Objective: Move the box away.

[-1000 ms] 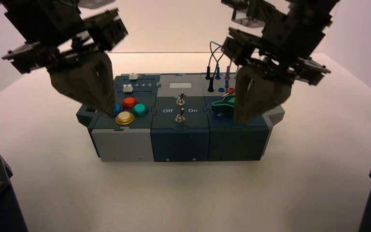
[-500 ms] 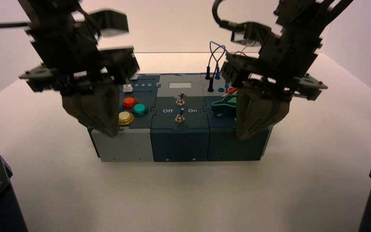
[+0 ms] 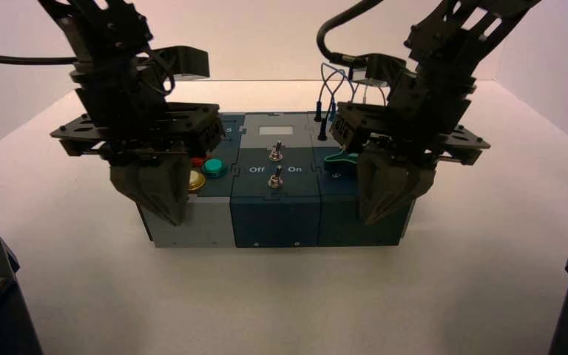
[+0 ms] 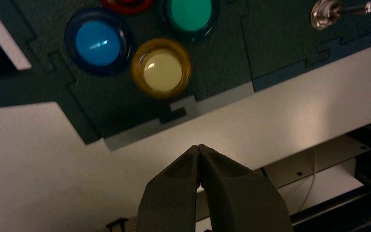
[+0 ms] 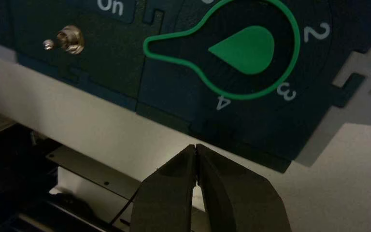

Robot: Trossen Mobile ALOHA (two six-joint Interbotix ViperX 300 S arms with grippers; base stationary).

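Observation:
The box (image 3: 275, 214) stands in the middle of the table, dark teal with a grey left front part. My left gripper (image 3: 171, 218) is shut and empty, tips in front of the box's near left face, just below the yellow button (image 4: 161, 69). My right gripper (image 3: 373, 218) is shut and empty, tips in front of the near right face, below the green knob (image 5: 244, 49). In the left wrist view my left gripper (image 4: 199, 147) hangs over the table just off the box's near edge. In the right wrist view my right gripper (image 5: 195, 146) does the same.
Blue (image 4: 98, 43), green (image 4: 190, 13) and red (image 4: 127, 4) buttons sit by the yellow one. Two toggle switches (image 3: 274, 166) stand mid-panel between "Off" and "On". Wires (image 3: 331, 92) are plugged at the back right. White table (image 3: 281, 296) lies in front and behind.
Both arms have come straight down; the gripper tips came down in front of the near face of the box. The box has not moved.

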